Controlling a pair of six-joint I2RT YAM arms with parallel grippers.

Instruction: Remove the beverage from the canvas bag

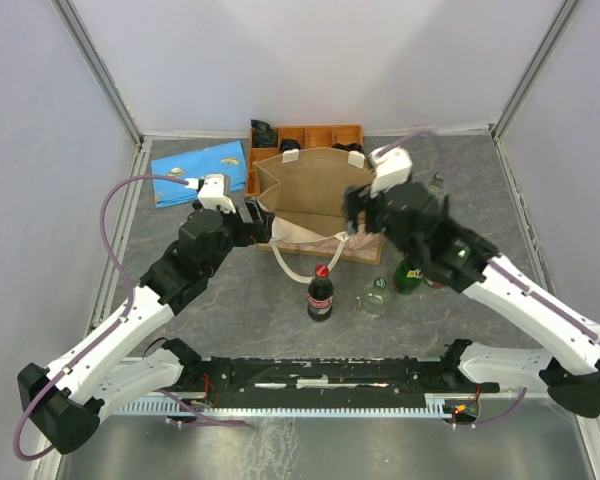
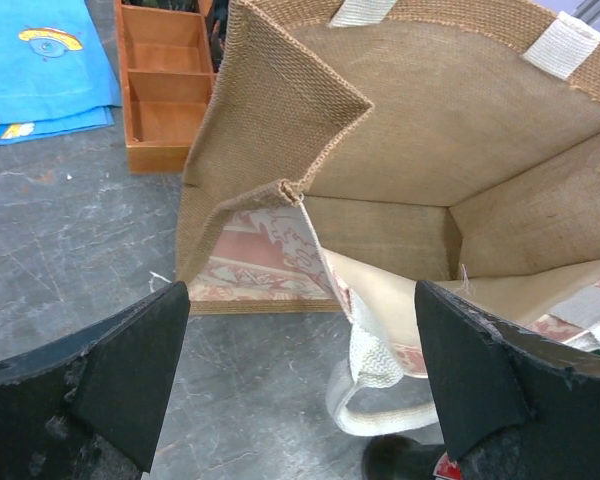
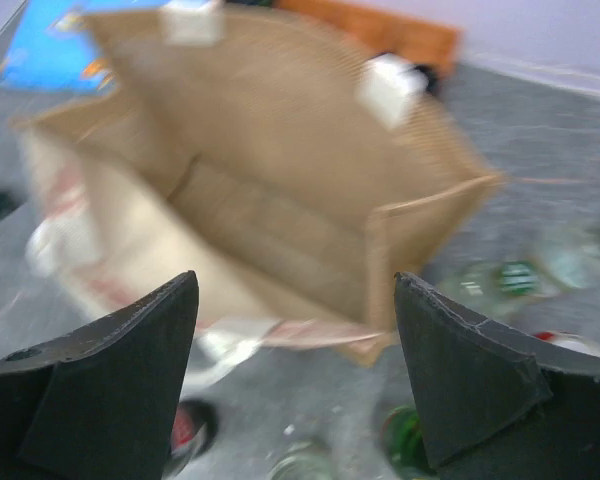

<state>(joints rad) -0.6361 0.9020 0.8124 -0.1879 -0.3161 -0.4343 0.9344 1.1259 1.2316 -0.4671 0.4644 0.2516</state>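
The canvas bag (image 1: 315,195) stands open at the table's middle back, and its cream handle (image 1: 290,262) lies on the table in front. In the left wrist view the bag's inside (image 2: 430,160) shows only bare fabric. A cola bottle with a red cap (image 1: 320,293) stands upright on the table in front of the bag. My left gripper (image 1: 258,222) is open and empty at the bag's left front corner (image 2: 300,300). My right gripper (image 1: 360,215) is open and empty at the bag's right front corner (image 3: 295,280). The right wrist view is blurred.
A clear bottle (image 1: 373,296) and a green bottle (image 1: 408,275) stand right of the cola bottle. Another small bottle (image 1: 435,183) lies right of the bag. An orange compartmented tray (image 1: 315,135) is behind the bag. A blue cloth (image 1: 198,170) lies at the back left.
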